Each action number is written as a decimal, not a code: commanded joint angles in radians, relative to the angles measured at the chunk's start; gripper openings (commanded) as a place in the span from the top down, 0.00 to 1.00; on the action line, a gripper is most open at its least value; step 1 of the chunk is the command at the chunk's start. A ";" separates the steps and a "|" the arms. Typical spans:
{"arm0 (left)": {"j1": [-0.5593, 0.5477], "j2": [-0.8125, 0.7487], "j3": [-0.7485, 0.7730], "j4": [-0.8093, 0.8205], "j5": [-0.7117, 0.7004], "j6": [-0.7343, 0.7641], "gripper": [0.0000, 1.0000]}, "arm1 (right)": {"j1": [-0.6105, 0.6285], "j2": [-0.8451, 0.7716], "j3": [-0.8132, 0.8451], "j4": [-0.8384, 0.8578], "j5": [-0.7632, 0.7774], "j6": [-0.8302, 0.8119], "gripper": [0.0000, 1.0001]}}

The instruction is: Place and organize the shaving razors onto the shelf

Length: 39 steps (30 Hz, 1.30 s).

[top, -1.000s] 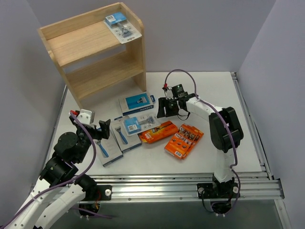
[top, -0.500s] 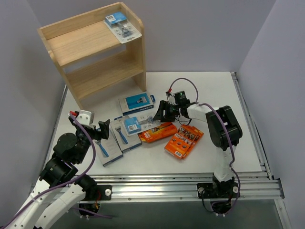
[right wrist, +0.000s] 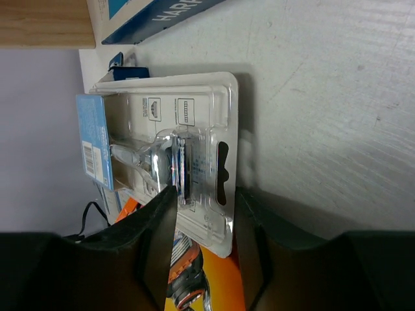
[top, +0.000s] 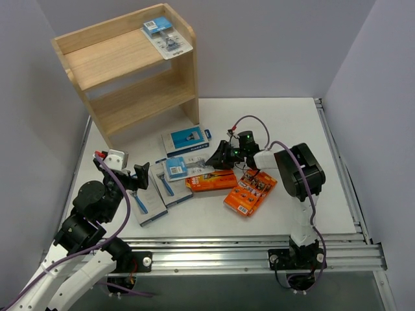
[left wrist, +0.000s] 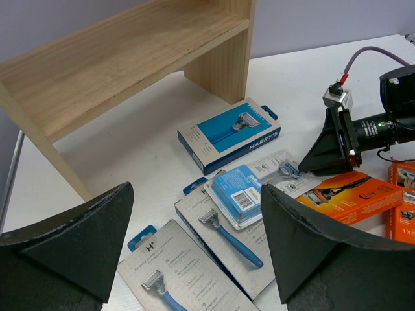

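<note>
The wooden shelf (top: 130, 71) stands at the back left, with one clear blister pack (top: 167, 37) on its top tier. A second clear blister pack (top: 183, 168) (right wrist: 168, 129) with a blue header lies on the table, partly across a grey box and an orange box (top: 211, 182). My right gripper (top: 213, 159) (right wrist: 204, 207) is low at the table, closing on that pack's hang-tab end, one finger over it and one under. My left gripper (top: 126, 171) (left wrist: 196, 194) hovers open above two grey razor boxes (top: 148, 202) (left wrist: 227, 233).
A blue-fronted razor box (top: 187, 140) (left wrist: 230, 133) lies just in front of the shelf. Another orange pack (top: 251, 191) sits beside my right arm. The shelf's lower tier (left wrist: 117, 58) holds nothing. Metal rails (top: 259, 249) run along the table's near edge.
My right gripper dropped to the table, slid left onto the blister pack's end and narrowed its jaws. The blister pack and orange box shifted slightly left. My left arm has not moved.
</note>
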 commanded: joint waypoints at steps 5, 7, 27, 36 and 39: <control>-0.004 0.000 -0.002 0.048 -0.013 0.007 0.11 | -0.003 0.027 -0.039 0.188 -0.086 0.140 0.82; -0.004 0.000 -0.002 0.048 -0.017 0.009 0.11 | -0.008 0.030 -0.045 0.233 -0.095 0.172 0.92; -0.004 0.011 -0.008 0.045 -0.029 -0.002 0.08 | 0.032 -0.185 -0.158 0.569 -0.040 0.467 1.00; -0.004 0.042 -0.006 0.038 -0.014 -0.014 0.07 | 0.111 -0.435 -0.241 0.310 0.098 0.359 1.00; -0.004 0.062 -0.002 0.036 0.033 -0.019 0.07 | 0.154 -0.521 -0.279 0.227 0.154 0.329 1.00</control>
